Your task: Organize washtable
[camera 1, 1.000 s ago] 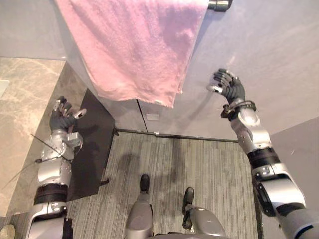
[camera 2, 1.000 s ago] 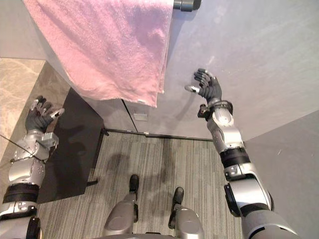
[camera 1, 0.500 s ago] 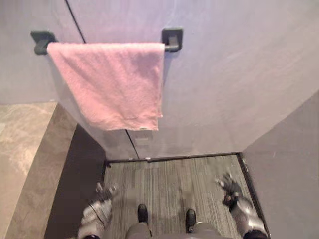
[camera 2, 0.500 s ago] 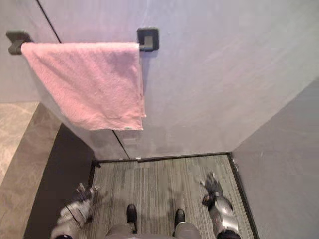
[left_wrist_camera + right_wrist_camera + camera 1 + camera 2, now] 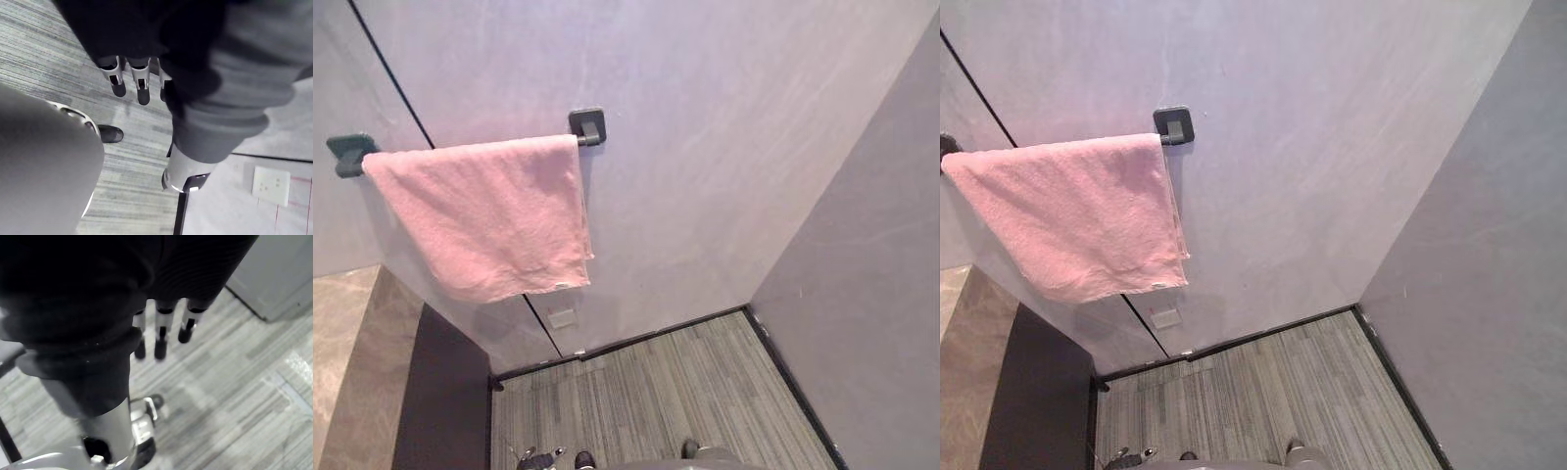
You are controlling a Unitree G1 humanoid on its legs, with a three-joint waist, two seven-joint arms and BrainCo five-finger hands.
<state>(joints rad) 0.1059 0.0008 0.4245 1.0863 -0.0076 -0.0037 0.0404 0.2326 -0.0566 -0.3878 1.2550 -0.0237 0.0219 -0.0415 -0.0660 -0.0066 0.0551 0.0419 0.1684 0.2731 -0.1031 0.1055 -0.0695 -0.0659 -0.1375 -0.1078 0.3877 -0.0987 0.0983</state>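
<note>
A pink towel point(image 5: 484, 215) hangs folded over a dark bar between two wall brackets point(image 5: 586, 125), its lower edge slanting. A corner of the beige stone washtable top point(image 5: 337, 333) shows at the left, with its dark side panel point(image 5: 440, 401) below. My left hand point(image 5: 536, 457) hangs low at the bottom edge, far under the towel. In the left wrist view its fingers point(image 5: 116, 78) point straight at the floor and hold nothing. In the right wrist view my right hand's fingers point(image 5: 160, 335) also hang straight and empty above the floor.
A grey wall runs behind the towel and a second wall point(image 5: 871, 294) closes the right side. Striped grey carpet point(image 5: 666, 382) covers the floor. A white wall socket point(image 5: 561, 318) sits under the towel, near the dark skirting.
Both arms have dropped from beside the towel to hanging near the floor. The head camera has shifted, so the towel and its bar now show whole and further off.
</note>
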